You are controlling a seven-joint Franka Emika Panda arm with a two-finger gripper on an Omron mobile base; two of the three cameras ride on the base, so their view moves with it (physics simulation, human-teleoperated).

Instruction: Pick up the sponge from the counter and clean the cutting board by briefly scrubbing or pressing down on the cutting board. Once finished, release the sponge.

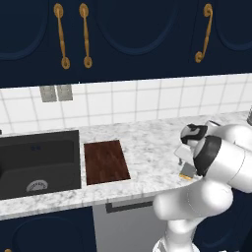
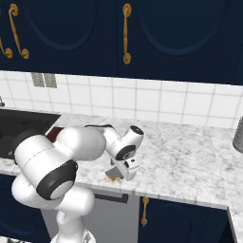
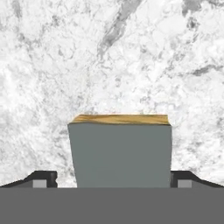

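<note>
The sponge [image 3: 120,151], grey-green on top with a yellow layer, lies on the counter [image 1: 147,142] near its front edge, seen too as the sponge [image 1: 186,175] and the sponge [image 2: 113,176]. My gripper [image 3: 113,179] is lowered over it and open, one fingertip on each side, with a small gap on the left. From the base cameras the gripper [image 1: 183,167] and gripper [image 2: 119,170] sit just above the sponge. The cutting board [image 1: 106,161] lies flat and bare to the left, beside the sink. From the right base camera only a corner of the cutting board [image 2: 54,134] peeks out behind my arm.
A black sink basin [image 1: 39,162] is set into the counter left of the board. A grey container [image 2: 238,135] stands at the far right. Tiled wall and dark blue cupboards rise behind. The counter's front edge runs just below the sponge.
</note>
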